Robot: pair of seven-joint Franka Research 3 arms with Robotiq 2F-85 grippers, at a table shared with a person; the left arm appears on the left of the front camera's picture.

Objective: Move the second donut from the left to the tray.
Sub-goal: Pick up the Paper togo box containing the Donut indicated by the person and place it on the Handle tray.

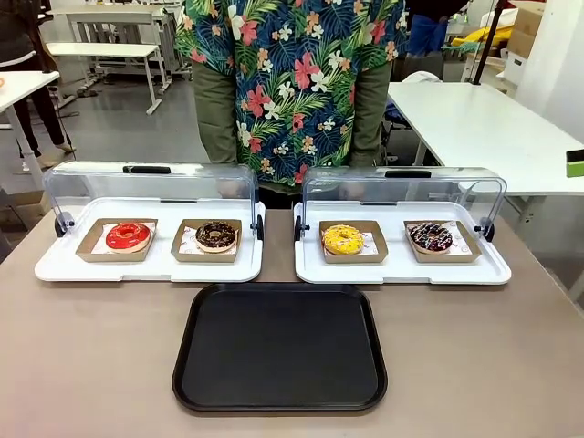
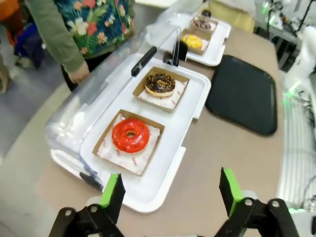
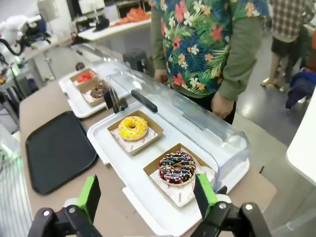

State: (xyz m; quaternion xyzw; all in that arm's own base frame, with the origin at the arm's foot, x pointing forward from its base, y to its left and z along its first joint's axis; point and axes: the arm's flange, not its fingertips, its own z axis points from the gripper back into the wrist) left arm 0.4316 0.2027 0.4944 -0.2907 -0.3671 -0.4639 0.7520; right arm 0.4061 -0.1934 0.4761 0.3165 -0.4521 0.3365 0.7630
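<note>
**Black tray bare, chocolate donut not yet lifted**

Brown table (image 1: 91,365) spans the front view, with a person (image 1: 292,82) standing at its 12 o'clock edge. The tray (image 1: 279,347) lies at 6 o'clock, nearest the robot, probably so that either arm can reach it. Nothing is on it, so any spot inside the low rim will serve.

Two white cases sit side by side beyond the tray, the left case (image 1: 151,269) at 10 o'clock and the right case (image 1: 401,272) at 2 o'clock. Their clear lids are tipped back toward the person, which leaves the robot's side open from above and in front.

The chocolate donut (image 1: 216,235) rests in its cardboard holder at the left case's 3 o'clock end. The red donut (image 1: 128,236) is beside it at 9 o'clock, in a separate holder with a gap between them. From the donut the tray lies toward 5 o'clock, across the case's front lip. A small lift looks needed to clear that lip.

The left gripper (image 2: 172,190) hangs above the table near the red donut's end of the case, fingers spread wide, holding nothing. The right gripper (image 3: 147,190) is likewise spread and unladen, high up and well short of the right case.
</note>
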